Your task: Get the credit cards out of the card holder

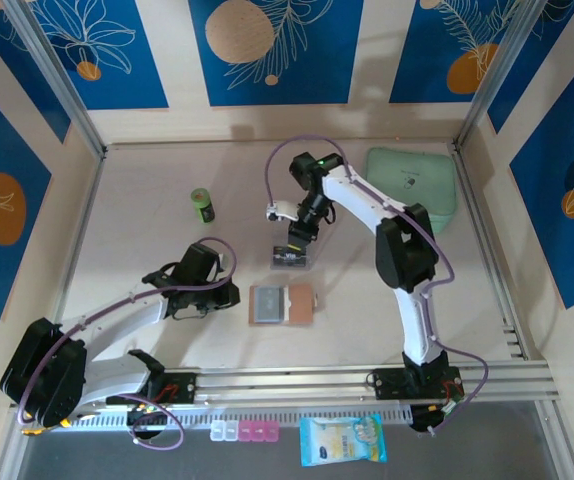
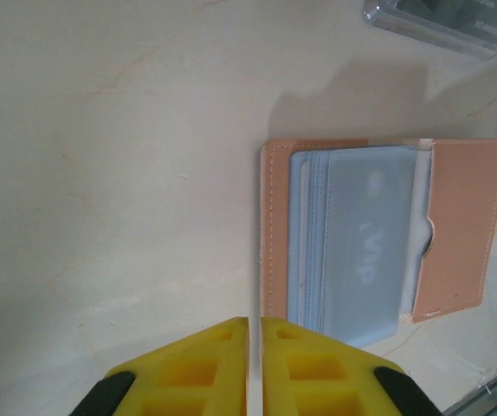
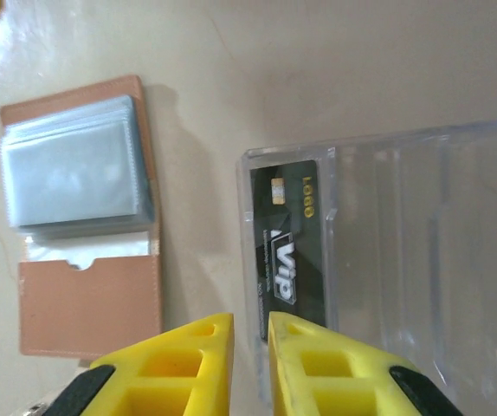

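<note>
In the middle of the table point(image 1: 147, 250) the card holder point(image 1: 282, 304) lies open and flat, its tan flap spread to one side and its stack of grey-blue clear pockets facing up. A pale "VIP" shows faintly through the top pocket. Just beyond it, apart from it, sits a clear tray point(image 3: 422, 260) with several compartments. A dark card point(image 3: 287, 251) with a gold chip and "VIP" lettering lies flat in the tray's end compartment, the one nearest the holder.

The right gripper point(image 3: 250, 325) hangs over that end of the tray, its yellow fingers parted only a little, with nothing pinched between them. The left gripper point(image 2: 254, 325) points at the holder from the bare table beside it, its fingers pressed almost together and empty. Farther back stand a small green bottle point(image 1: 202, 205) and a mint-green case point(image 1: 412, 185), well apart.
</note>
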`<state>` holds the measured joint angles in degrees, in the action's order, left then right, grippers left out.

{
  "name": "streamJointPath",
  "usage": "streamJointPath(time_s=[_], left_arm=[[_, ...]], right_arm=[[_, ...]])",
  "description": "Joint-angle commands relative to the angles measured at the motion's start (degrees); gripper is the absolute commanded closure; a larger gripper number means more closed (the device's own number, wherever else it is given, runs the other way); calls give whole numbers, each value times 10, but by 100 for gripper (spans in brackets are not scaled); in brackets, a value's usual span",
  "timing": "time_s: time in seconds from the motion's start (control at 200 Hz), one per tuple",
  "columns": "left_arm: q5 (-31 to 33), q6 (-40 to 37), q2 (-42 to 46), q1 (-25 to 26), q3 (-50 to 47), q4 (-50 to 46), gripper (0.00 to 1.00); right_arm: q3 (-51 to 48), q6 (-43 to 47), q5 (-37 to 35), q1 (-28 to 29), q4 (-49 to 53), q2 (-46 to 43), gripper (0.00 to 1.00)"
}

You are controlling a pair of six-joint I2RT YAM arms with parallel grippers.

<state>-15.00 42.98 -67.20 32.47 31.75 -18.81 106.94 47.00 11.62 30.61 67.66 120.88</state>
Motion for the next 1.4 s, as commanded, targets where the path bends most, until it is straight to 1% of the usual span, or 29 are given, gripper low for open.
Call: streamJointPath(time_s=[0.0,0.12,0.205,0.315,0.395,0.515,0.6,0.66,0.78,0.905,0.975,1.035,1.075,1.205,1.28,1.396], left_arm=[[-21,2,-2,-6,1,19,88],[-38,11,-14,-5,-3,46,88],[-46,14,-25,-4,-4,58,88],[-54,15,-38,-2,-3,76,88],[-57,18,-43,2,-3,80,89],[-66,25,-44,10,-8,91,90],[-67,31,-47,19,-11,97,90],[-66,36,-49,24,-14,102,91],[-67,40,-61,34,-14,112,92],[-70,45,-82,42,-11,130,93],[-68,46,-95,48,-5,131,93],[-64,44,-103,52,2,124,93],[-63,43,-107,54,5,125,93],[-70,40,-129,57,13,124,94],[-65,36,-139,61,21,112,94],[-61,39,-142,62,18,114,94]], right_arm=[[-34,-59,38,0,-33,-61,82],[-98,-148,90,3,-96,-107,83],[-172,-240,107,16,-186,-152,85],[-270,-419,65,41,-328,-206,85],[-328,-535,45,58,-395,-233,85],[-394,-695,19,84,-450,-260,89],[-429,-765,-3,108,-465,-269,93],[-456,-800,-25,128,-482,-277,94],[-493,-865,-70,162,-501,-286,94],[-501,-929,-61,177,-496,-275,93],[-512,-933,-59,188,-508,-277,90],[-520,-938,-61,194,-515,-278,84],[-525,-939,-58,195,-521,-277,81],[-538,-950,-52,195,-539,-274,77],[-542,-955,-46,195,-549,-272,69],[-542,-953,-39,194,-554,-265,68]])
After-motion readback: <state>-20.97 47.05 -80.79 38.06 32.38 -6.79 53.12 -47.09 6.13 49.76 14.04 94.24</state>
